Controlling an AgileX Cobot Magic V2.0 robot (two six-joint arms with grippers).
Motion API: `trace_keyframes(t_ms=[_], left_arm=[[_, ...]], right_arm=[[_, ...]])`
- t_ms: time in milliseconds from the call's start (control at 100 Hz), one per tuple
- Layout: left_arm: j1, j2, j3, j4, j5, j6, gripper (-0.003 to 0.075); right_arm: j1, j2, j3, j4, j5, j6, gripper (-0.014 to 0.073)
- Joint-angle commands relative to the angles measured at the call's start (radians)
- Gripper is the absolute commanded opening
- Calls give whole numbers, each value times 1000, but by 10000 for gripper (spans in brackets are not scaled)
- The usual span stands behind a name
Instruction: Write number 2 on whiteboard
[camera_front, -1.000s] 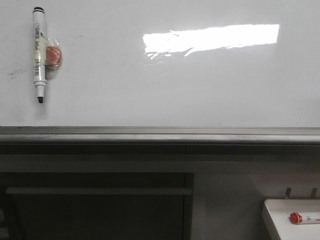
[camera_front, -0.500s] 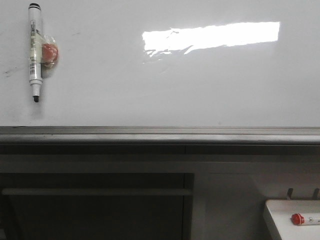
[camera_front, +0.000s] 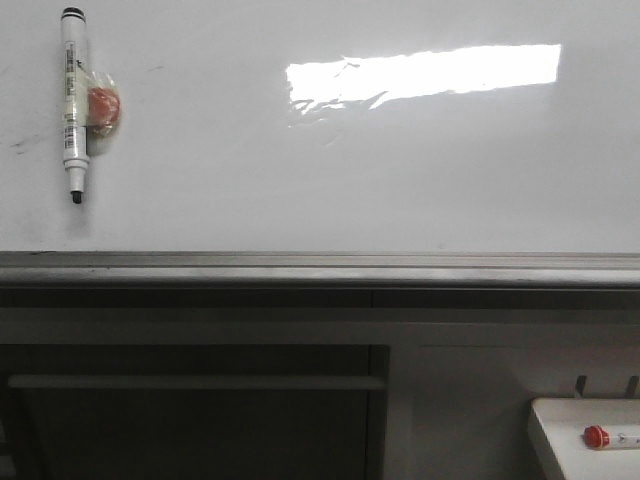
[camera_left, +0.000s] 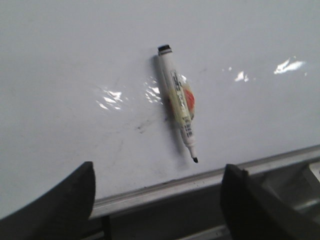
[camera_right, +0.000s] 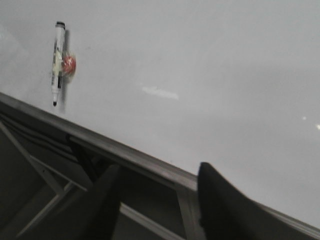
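Whiteboard (camera_front: 330, 170) fills our frame, black-tipped marker (camera_front: 73, 100) stuck upper left; our left hand (camera_left: 157, 192) and right hand (camera_right: 157, 200) open, empty.

uncapped marker (camera_front: 73, 102), red-capped marker (camera_front: 610, 437) in tray (camera_front: 560, 440)

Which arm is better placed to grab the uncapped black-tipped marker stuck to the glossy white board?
Left. The uncapped black-tipped white marker sits nearly centred between the open left gripper in its wrist view. In the right gripper's view it lies far off to one side. Nothing is written on the glossy whiteboard yet.
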Motion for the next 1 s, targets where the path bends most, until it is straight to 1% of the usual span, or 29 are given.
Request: trace_keyframes(t_ms=[0, 80, 140, 280, 360, 480, 700, 990], left_arm=[[-67, 78, -35, -16, -46, 2, 559], [-114, 150, -35, -21, -70, 0, 510], [-146, 195, -35, -39, -111, 0, 493], [-196, 301, -35, -112, -248, -16, 492], [-215, 357, -35, -158, -287, -16, 492], [-248, 441, -35, -172, -322, -16, 492], [-271, 546, -57, -219, -422, -16, 492], [-271, 646, -96, -225, -437, -16, 492]], right_arm=[[2, 67, -57, 20, -42, -13, 481], [24, 105, -66, 20, -76, -13, 477], [42, 124, -68, 20, -95, -13, 468], [57, 153, -71, 20, -105, -13, 462], [57, 158, -71, 20, -105, -13, 462], [57, 160, -71, 20, -105, -13, 462], [57, 160, -71, 20, -105, -13, 462], [57, 160, -71, 21, -105, -13, 462]])
